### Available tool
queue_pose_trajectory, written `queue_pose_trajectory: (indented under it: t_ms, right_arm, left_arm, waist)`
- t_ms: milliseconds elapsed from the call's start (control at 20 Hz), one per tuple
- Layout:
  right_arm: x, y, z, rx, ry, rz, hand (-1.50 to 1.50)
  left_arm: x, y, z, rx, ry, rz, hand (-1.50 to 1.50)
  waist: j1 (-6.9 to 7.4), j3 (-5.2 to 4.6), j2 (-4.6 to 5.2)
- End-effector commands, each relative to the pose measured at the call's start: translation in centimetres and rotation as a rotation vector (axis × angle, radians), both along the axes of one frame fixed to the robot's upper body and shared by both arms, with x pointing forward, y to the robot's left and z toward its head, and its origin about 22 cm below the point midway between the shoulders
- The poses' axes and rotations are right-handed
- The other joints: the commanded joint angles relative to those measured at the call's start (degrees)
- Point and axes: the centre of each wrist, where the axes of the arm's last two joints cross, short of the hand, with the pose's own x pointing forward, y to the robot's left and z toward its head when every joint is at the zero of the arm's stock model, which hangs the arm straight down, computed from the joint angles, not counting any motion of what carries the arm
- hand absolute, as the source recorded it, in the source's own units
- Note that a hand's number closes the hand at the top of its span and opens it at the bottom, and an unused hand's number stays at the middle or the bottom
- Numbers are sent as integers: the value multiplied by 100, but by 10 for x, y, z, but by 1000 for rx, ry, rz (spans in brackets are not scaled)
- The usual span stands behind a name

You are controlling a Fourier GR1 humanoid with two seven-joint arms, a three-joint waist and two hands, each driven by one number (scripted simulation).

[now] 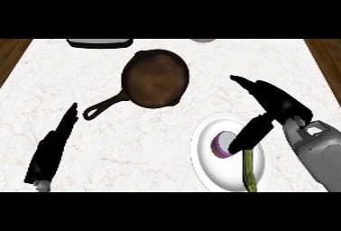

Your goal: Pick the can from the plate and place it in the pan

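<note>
A dark brown pan (pixel 155 77) sits at the counter's middle back, its handle pointing to the lower left. A white plate (pixel 209 171) lies at the lower right. On it lies a purple can (pixel 223 143), with a green stalk (pixel 249 171) beside it. My right hand (pixel 279 106) hangs above the plate's right side, fingers straight; its thumb (pixel 251 133) points down beside the can and overlaps its right edge. My left hand (pixel 52 149) rests open at the lower left, far from the plate.
A grey and black dish (pixel 100 43) sits at the back edge, left of centre. Another pale object (pixel 203 40) shows partly at the back edge. Brown wood shows past the counter's left and right edges.
</note>
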Motion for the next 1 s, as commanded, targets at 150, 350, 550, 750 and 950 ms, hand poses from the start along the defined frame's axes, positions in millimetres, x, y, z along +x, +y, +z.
queue_pose_trajectory:
  t_ms: [150,350,550,750,950]
  right_arm:
    - [8,23,-9,-224,196,75,-150]
    - [19,35,-3,-263,231,72,-150]
    - [28,29,-24,-255,270,82,-150]
    - [15,64,-19,-279,281,103,-150]
    - [14,63,-47,-326,334,85,-150]
  left_arm:
    - [5,13,4,6,-10,1,0]
    - [5,6,6,0,-8,-3,0]
    - [3,3,14,3,-12,-8,0]
    - [7,11,5,8,3,4,0]
    - [-5,6,2,1,6,-1,0]
  waist:
    - [0,-4,-10]
    - [-2,-2,-12]
    - [0,4,-3]
    - [-47,-1,-18]
    - [-22,2,-22]
